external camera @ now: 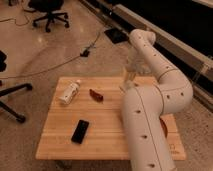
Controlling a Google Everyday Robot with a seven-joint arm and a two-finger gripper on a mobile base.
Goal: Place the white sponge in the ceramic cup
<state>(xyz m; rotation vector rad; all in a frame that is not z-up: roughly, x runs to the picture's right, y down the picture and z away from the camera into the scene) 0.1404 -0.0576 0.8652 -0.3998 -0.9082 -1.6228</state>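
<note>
**Sponge unclear, cup hidden, placement unconfirmed**

We see the tool well above the far edge of the wooden bench, mostly behind the arm. We cannot make out the white sponge, possibly carried. No cup shows. The white bottle, a red object and the black phone lie untouched
</note>
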